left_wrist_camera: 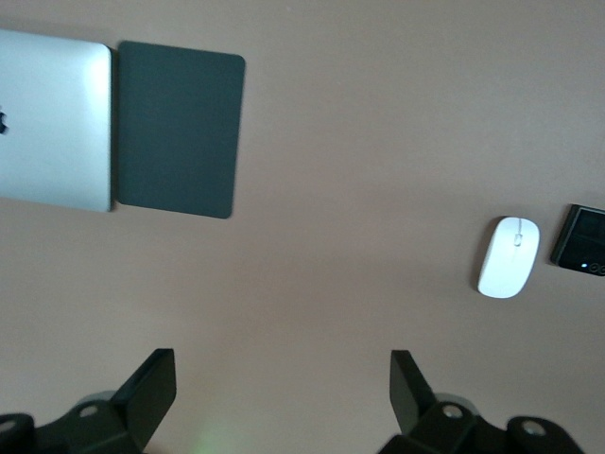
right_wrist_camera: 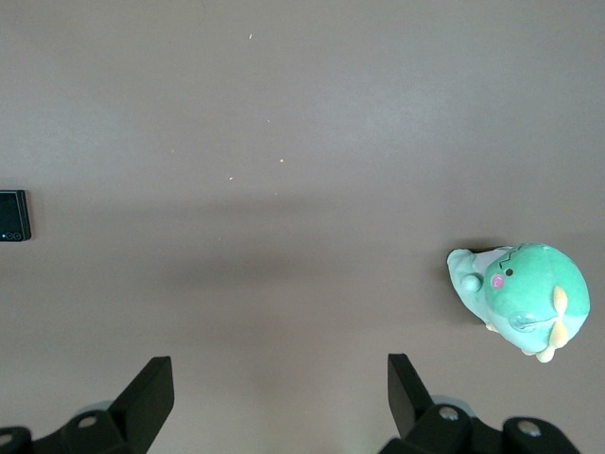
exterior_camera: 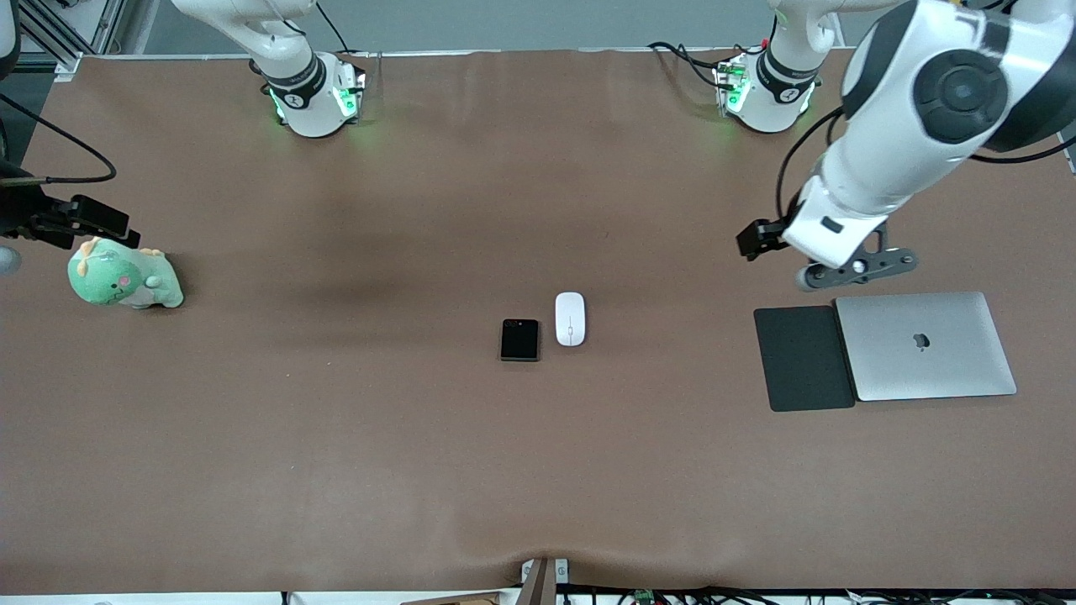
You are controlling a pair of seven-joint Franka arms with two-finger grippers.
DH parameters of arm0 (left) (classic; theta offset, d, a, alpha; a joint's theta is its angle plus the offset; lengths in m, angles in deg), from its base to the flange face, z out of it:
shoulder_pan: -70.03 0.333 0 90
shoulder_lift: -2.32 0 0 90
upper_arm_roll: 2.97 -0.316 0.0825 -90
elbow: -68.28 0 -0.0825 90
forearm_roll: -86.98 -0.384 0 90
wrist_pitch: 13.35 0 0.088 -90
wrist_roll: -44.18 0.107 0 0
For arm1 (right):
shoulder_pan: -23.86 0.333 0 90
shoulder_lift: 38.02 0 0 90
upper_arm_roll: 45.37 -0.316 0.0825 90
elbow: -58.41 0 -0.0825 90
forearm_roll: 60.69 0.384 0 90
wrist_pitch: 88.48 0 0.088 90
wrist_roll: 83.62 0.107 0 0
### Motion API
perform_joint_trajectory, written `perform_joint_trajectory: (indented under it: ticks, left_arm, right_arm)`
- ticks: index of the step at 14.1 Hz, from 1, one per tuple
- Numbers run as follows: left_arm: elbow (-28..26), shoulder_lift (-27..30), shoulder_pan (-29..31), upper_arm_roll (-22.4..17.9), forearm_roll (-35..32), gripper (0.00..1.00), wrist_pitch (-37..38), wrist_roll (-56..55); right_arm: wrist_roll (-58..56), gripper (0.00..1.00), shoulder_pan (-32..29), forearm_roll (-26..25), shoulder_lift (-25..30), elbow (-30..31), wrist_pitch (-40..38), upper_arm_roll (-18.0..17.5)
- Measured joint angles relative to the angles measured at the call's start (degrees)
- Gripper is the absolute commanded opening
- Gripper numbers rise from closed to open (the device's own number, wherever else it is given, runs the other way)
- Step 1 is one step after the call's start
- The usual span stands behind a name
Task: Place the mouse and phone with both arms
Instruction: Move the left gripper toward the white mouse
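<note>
The white oval mouse (exterior_camera: 570, 318) lies on the brown table near its middle, and it also shows in the left wrist view as the mouse (left_wrist_camera: 509, 256). Close beside it, slightly nearer the front camera, lies the small black phone (exterior_camera: 519, 339). Each wrist view catches the phone at its edge (left_wrist_camera: 580, 238) (right_wrist_camera: 14, 216). My left gripper (left_wrist_camera: 282, 374) hangs open and empty over bare table toward the left arm's end (exterior_camera: 759, 239), above the pad's corner. My right gripper (right_wrist_camera: 281, 378) hangs open and empty over the right arm's end (exterior_camera: 88, 220), by the plush toy.
A closed silver laptop (exterior_camera: 925, 344) lies toward the left arm's end, with a flat dark-grey pad (exterior_camera: 803, 357) touching its side toward the table's middle. A green plush toy (exterior_camera: 122, 277) sits at the right arm's end. Bare brown table surrounds the mouse and phone.
</note>
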State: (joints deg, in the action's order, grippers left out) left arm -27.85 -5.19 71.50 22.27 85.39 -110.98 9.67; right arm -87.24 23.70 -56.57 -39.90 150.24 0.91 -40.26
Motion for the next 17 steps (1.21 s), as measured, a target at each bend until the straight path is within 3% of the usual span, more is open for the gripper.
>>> perform_joint_trajectory:
  ticks: [2,8,17]
  left_arm:
    - [-0.4,-1.7,-0.7,1.9,0.0,1.00,-1.6,-3.9]
    - [-0.7,-7.4,-7.3,2.3,-0.2,1.00,-7.6,-14.7]
    - [-1.2,-16.5,-12.6,2.4,-5.7,1.00,-15.3,-16.4]
  right_arm:
    - [0.0,1.00,0.0,0.0,-0.1,0.0,0.0,0.0]
    - [1.3,1.00,0.1,0.0,-0.5,0.2,0.0,-0.2]
    - [2.4,1.00,1.7,0.0,-2.6,0.4,0.0,-0.4]
